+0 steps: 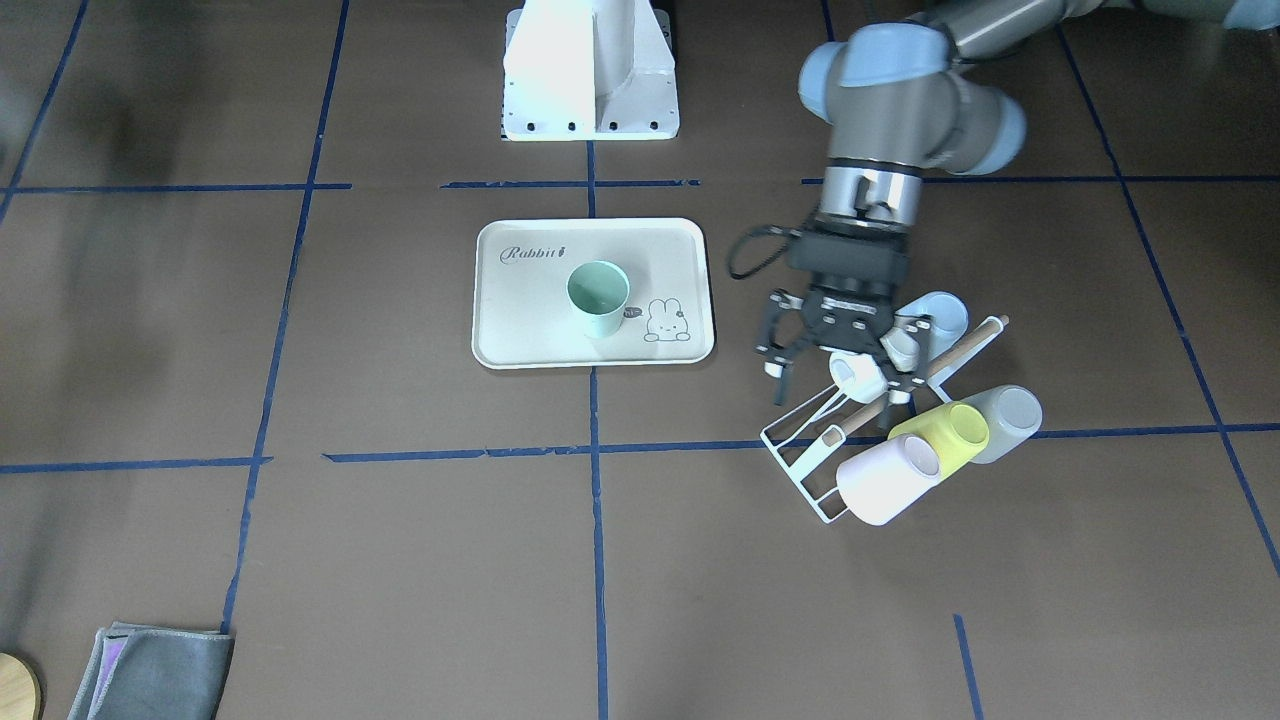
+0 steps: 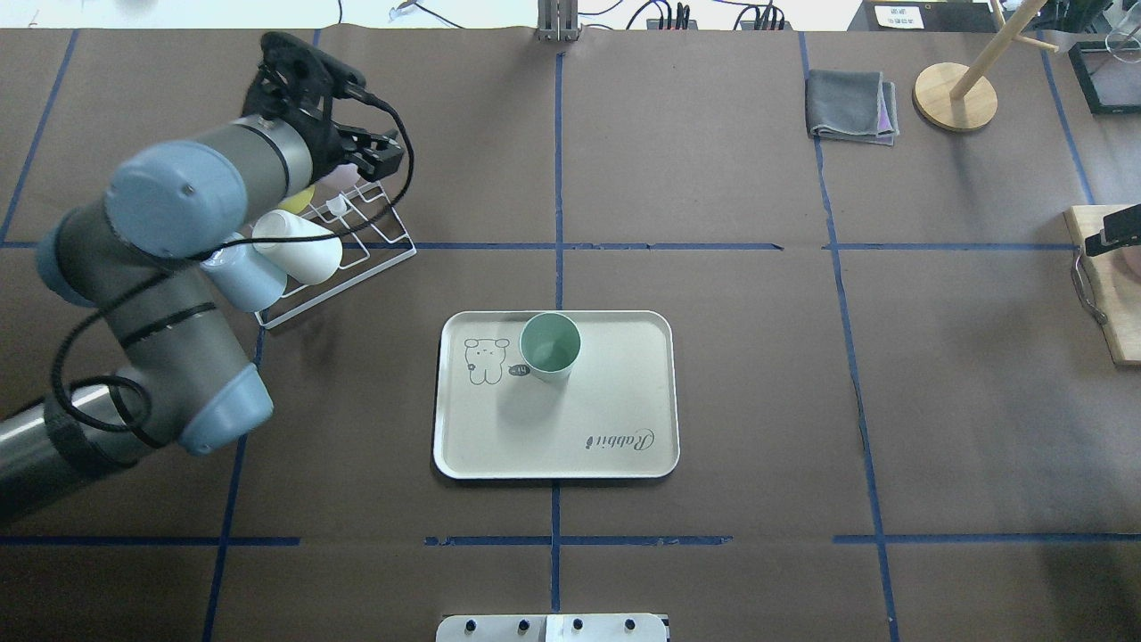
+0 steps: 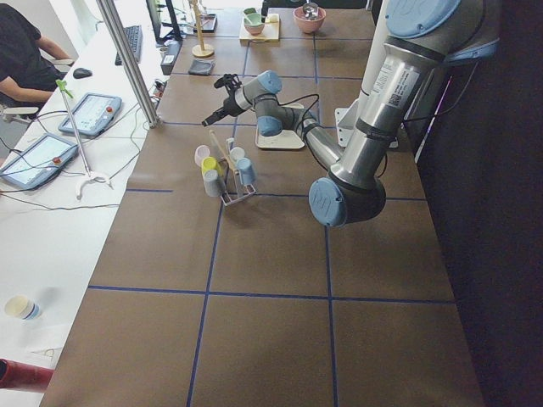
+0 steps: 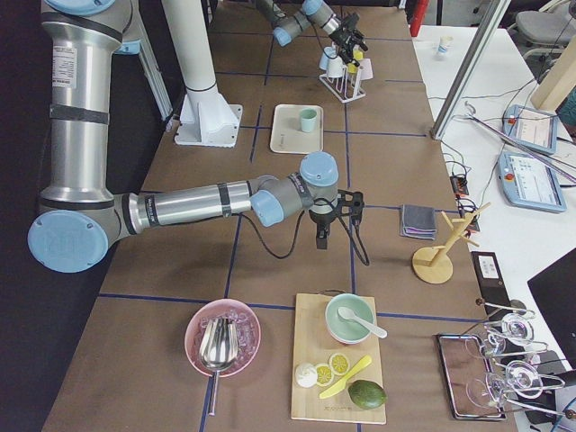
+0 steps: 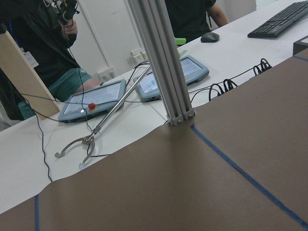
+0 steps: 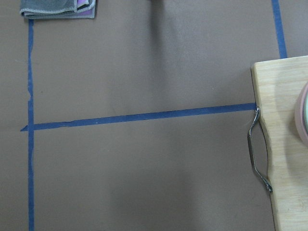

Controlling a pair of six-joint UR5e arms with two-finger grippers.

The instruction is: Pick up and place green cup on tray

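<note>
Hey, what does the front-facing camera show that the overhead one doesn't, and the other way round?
Only the front-facing view shows the left gripper from the fingertip side, open above the wire rack, plus a grey cup on that rack. Only the overhead view shows the wooden board at the table's right edge. Both show the green cup standing upright on the tray, and the folded grey cloth.

The tray (image 1: 690,240) bears the script word "Rabbit" beside a rabbit drawing.
</note>
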